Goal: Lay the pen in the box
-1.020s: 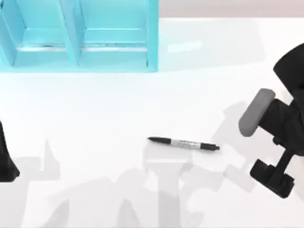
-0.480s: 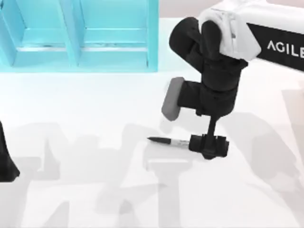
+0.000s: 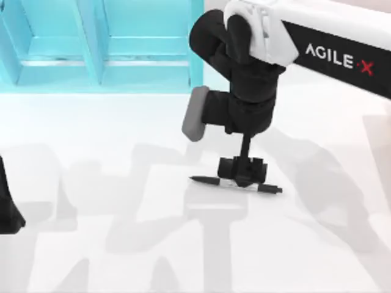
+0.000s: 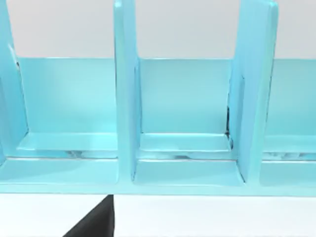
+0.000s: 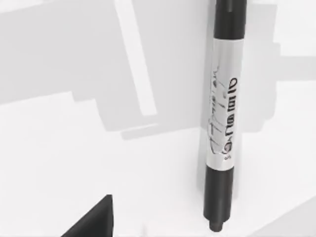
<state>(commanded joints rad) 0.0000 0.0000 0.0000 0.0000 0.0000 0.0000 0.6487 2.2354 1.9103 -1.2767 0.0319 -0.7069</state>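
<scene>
From above, the pen (image 3: 236,184) lies flat on the white counter (image 3: 110,244), well apart from the turquoise box (image 3: 197,46) at the far left. The right pincer (image 3: 242,174) hangs over the pen's middle; whether its fingers are spread or closed on the barrel I cannot tell. The left arm (image 3: 8,210) sits parked at the left edge.

The left wrist view faces the box's compartments (image 4: 185,103), its dividers upright.

The right wrist view has the pen (image 5: 224,113) close below, still on the counter. Risk: a slim round barrel may roll or skew if the fingers close off-centre.
</scene>
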